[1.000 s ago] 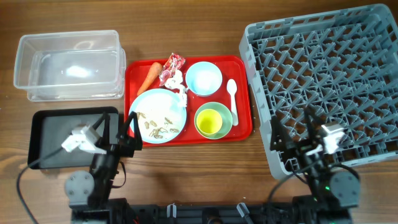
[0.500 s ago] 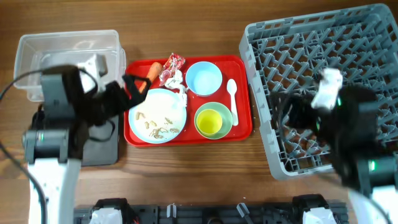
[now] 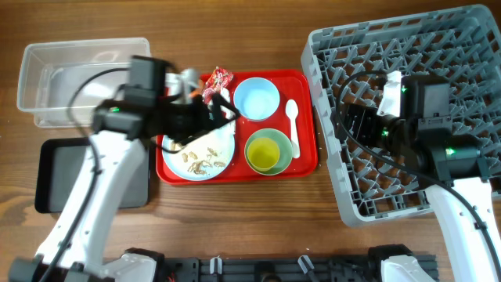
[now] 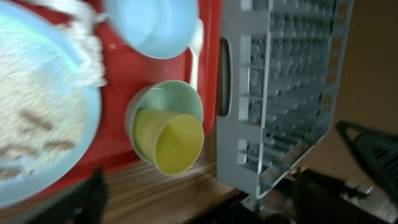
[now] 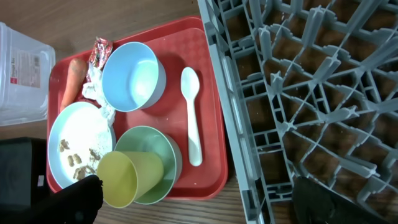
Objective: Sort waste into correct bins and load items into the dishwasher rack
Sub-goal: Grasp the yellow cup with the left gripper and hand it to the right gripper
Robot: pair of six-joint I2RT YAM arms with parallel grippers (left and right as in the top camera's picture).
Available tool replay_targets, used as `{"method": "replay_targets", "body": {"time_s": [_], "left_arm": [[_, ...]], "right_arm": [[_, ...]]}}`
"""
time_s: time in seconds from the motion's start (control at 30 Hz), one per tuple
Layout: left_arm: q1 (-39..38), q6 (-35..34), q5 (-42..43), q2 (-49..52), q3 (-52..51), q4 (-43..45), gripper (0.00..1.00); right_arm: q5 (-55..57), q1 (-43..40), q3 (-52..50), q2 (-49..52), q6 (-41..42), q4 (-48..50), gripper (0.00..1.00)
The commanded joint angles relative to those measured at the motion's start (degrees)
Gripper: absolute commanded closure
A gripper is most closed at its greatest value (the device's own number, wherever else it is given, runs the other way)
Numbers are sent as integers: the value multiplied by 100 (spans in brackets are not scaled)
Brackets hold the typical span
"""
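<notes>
Now the left gripper has moved over the red tray, wide and empty. The right gripper, wide too, hangs beside it. Sorting can start.

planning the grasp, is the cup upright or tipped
Upright: the yellow-green cup stands inside the pale green bowl, its round mouth facing straight up at the overhead camera.

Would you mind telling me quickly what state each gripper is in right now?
Left gripper: open, holding nothing.
Right gripper: open, holding nothing.
</notes>
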Motion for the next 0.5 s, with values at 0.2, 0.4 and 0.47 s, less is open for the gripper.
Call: {"method": "replay_targets", "body": {"time_s": [0.2,0.4,0.47], "left_arm": [[-1950,-37,-3294,1150,81,411,27],[-2293,-42,-3541,1923,81,715,43],[-2304,-44,-3523,2020,81,761,57]], "right_arm": [[-26,-24,140,-31,155,-227,0],[-26,-24,138,-24,153,-319,0],[-26,-24,138,-24,151,-321,0]]}}
